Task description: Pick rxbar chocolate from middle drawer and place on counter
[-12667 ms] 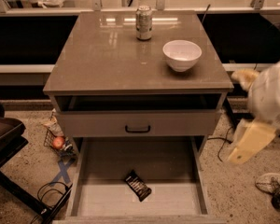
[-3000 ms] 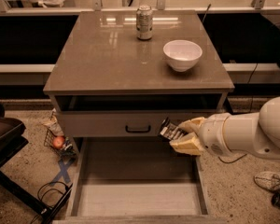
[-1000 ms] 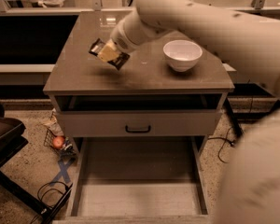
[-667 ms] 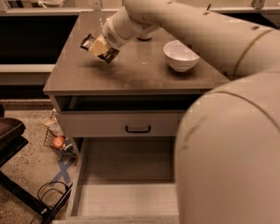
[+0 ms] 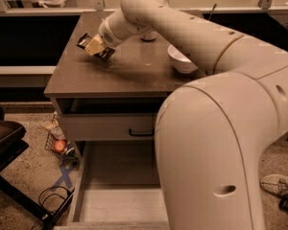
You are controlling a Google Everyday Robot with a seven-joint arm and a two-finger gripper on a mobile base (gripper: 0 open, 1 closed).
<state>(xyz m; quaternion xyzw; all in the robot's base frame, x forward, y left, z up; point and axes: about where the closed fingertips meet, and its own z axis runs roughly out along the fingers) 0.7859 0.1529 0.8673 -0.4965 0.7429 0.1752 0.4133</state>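
Observation:
My gripper [image 5: 94, 47] is over the left part of the counter [image 5: 86, 75], shut on the rxbar chocolate [image 5: 83, 40], a small black wrapper that sticks out on both sides of the yellowish fingers [image 5: 92, 45]. The bar hangs just above the counter top, tilted. The middle drawer [image 5: 115, 195] is pulled out below, and the grey-beige floor that shows is bare. My large cream arm [image 5: 216, 128] fills the right half of the view and hides the drawer's right side.
A white bowl [image 5: 180, 62] stands on the counter's right part, half hidden by my arm. The upper drawer with a black handle [image 5: 141, 132] is shut. On the floor at left lie a small wire basket with an orange ball [image 5: 60, 145], blue tape and cables.
My gripper has moved left and slightly down over the counter with the bar in it. My arm now covers more of the view and hides the can.

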